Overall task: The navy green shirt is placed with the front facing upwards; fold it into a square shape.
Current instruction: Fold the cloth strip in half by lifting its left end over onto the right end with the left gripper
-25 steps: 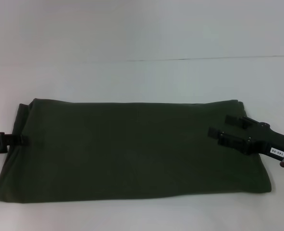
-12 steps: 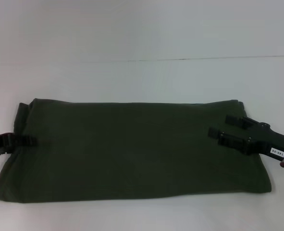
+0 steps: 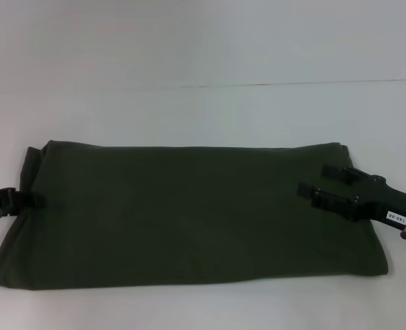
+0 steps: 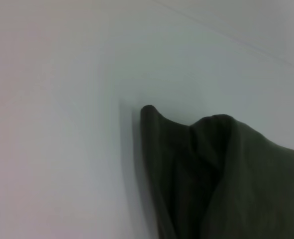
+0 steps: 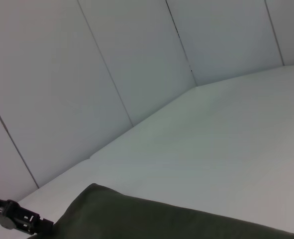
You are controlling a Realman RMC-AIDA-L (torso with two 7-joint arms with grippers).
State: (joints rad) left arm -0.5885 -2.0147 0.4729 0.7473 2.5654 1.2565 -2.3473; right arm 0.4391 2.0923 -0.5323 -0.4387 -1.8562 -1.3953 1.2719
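Observation:
The navy green shirt (image 3: 189, 213) lies flat on the white table (image 3: 203, 110) as a long dark olive rectangle, with no print showing. My left gripper (image 3: 31, 201) reaches in at the shirt's left edge, about halfway along that edge, and touches the cloth. My right gripper (image 3: 312, 178) is over the shirt's right end, open, with both black fingers hovering above the fabric. The left wrist view shows a bunched, layered edge of the shirt (image 4: 211, 174). In the right wrist view, the shirt (image 5: 161, 221) stretches away to the left gripper (image 5: 17, 218) at its far end.
White table surface surrounds the shirt, with a wide band behind it up to a seam line (image 3: 292, 84). Pale wall panels (image 5: 112, 74) stand beyond the table. A narrow strip of table lies between the shirt and the near edge.
My left gripper slid a little right onto the shirt's edge, then drew back slightly to the left. The right gripper and the shirt have stayed where they were.

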